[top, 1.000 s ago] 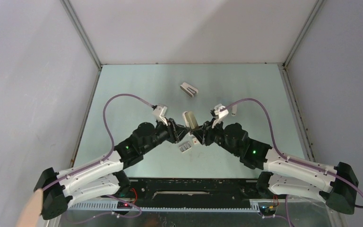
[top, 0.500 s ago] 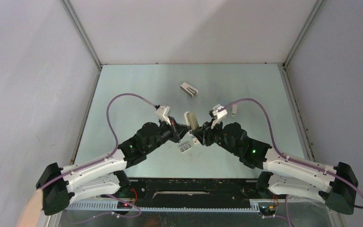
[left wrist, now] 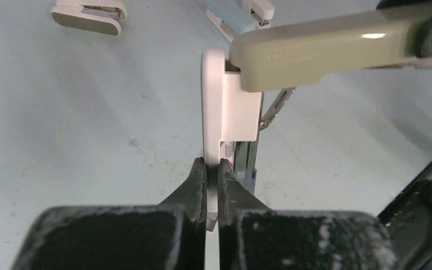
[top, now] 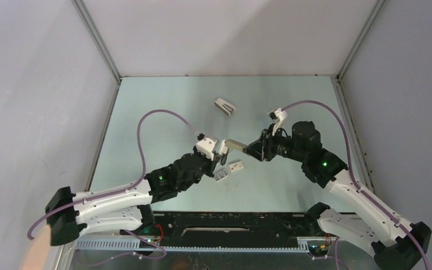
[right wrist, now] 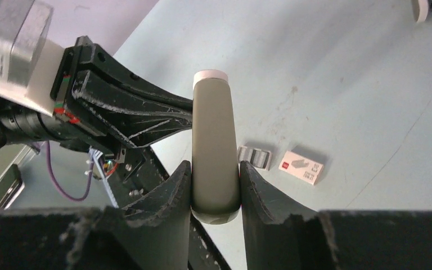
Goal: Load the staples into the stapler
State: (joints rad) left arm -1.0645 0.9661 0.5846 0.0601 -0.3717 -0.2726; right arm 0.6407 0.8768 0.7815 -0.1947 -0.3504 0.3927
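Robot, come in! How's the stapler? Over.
Left gripper shut on olive plastic stapler's white base. Right gripper shut on its raised lid. Silvery staple strips on table, unloaded. Nothing blocking.

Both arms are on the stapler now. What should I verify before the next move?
1. Left tool shut on white base: ok.
2. Right tool shut on olive cover: ok.
3. Cover swung away from base, hinge open: ok.
4. Metal rail empty and ready for loading: cannot tell.
5. Staples lying in their tray on the table: ok.
6. A tool free to fetch them: not ok, both are occupied.
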